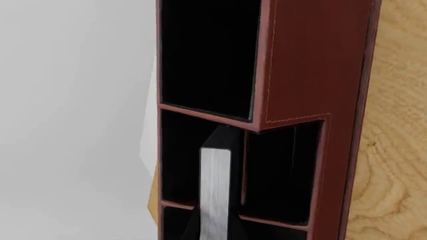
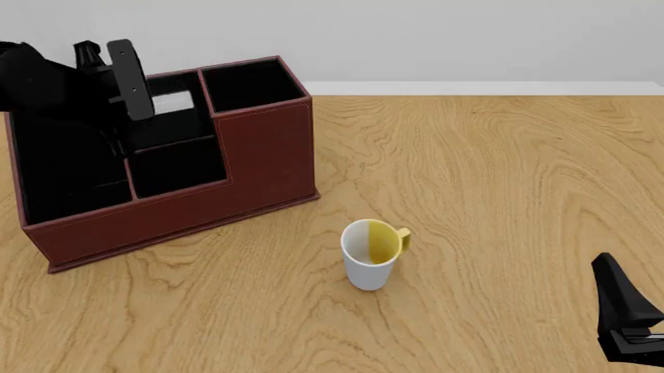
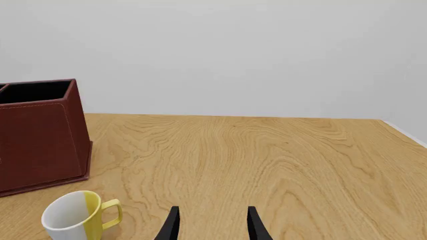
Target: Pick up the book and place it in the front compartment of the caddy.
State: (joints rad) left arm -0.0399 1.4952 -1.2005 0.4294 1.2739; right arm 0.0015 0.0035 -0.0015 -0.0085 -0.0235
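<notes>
The reddish-brown caddy [image 2: 260, 163] stands at the far left of the table. My left gripper [image 2: 140, 105] hangs over its middle section, shut on the book [image 2: 174, 102]. In the left wrist view the book [image 1: 215, 185] shows its white page edges between black covers. It reaches down into the rear cell of the middle section. The front compartment [image 2: 176, 167] beside it holds nothing and also shows in the left wrist view [image 1: 280, 170]. My right gripper [image 3: 212, 227] is open and empty, low at the table's near right [image 2: 627, 318].
A white mug with a yellow inside and handle [image 2: 371, 255] stands in front of the caddy's right end; it also shows in the right wrist view [image 3: 77, 217]. The caddy's tall square end cell [image 2: 249, 81] rises right of the left gripper.
</notes>
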